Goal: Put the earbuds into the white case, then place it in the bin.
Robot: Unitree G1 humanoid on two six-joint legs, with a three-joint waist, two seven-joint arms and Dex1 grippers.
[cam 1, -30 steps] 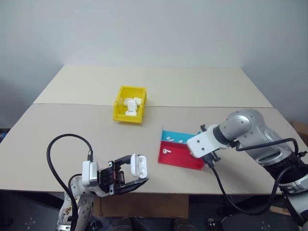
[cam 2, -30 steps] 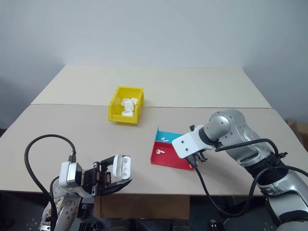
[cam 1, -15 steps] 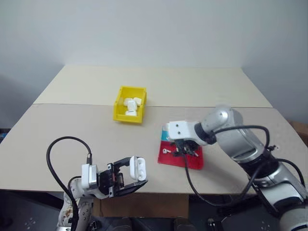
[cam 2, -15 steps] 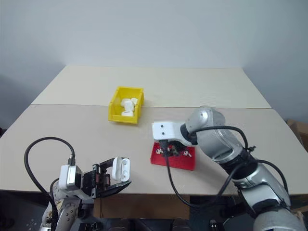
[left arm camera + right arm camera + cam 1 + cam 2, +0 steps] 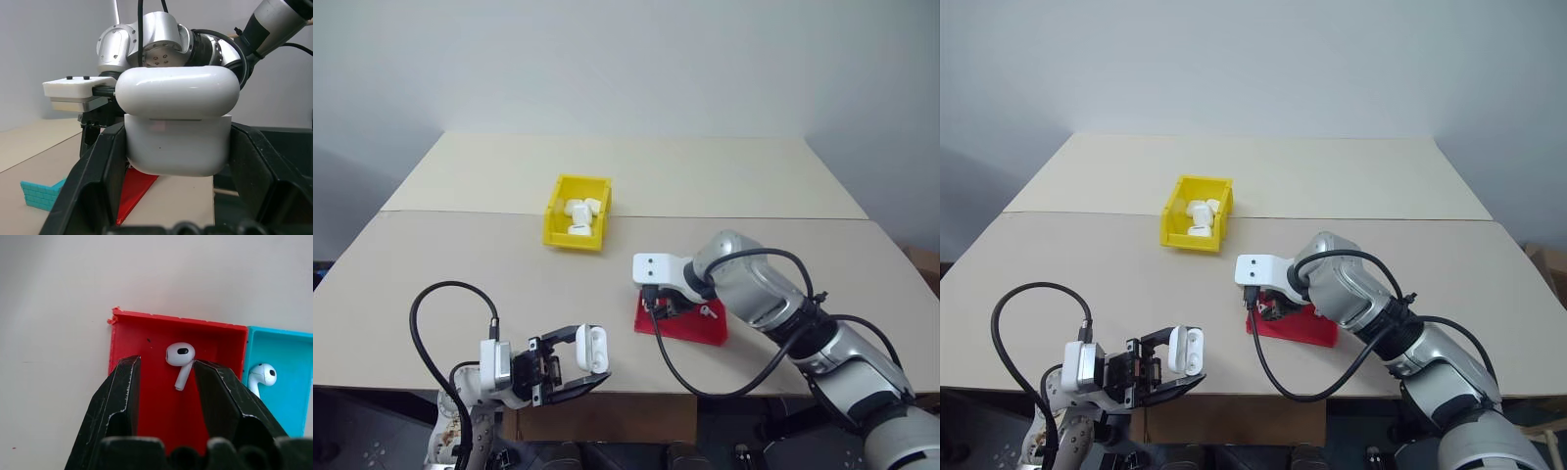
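**Hovering over the red tray**

Pale beige bench (image 5: 724, 176) stood against a plain grey-white wall. Left gripper (image 5: 570, 362) clamped the glossy white case (image 5: 591, 348), lid up. Right gripper (image 5: 164, 382), jaws parted, straddled one earbud (image 5: 180, 357) lying in the red tray (image 5: 146, 382). Yellow bin (image 5: 578, 223) sat well apart.

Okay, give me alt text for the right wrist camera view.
The right gripper, fingers open, straddles a white earbud lying in the red half of a small tray. A second earbud lies in the tray's blue half, on a beige table.
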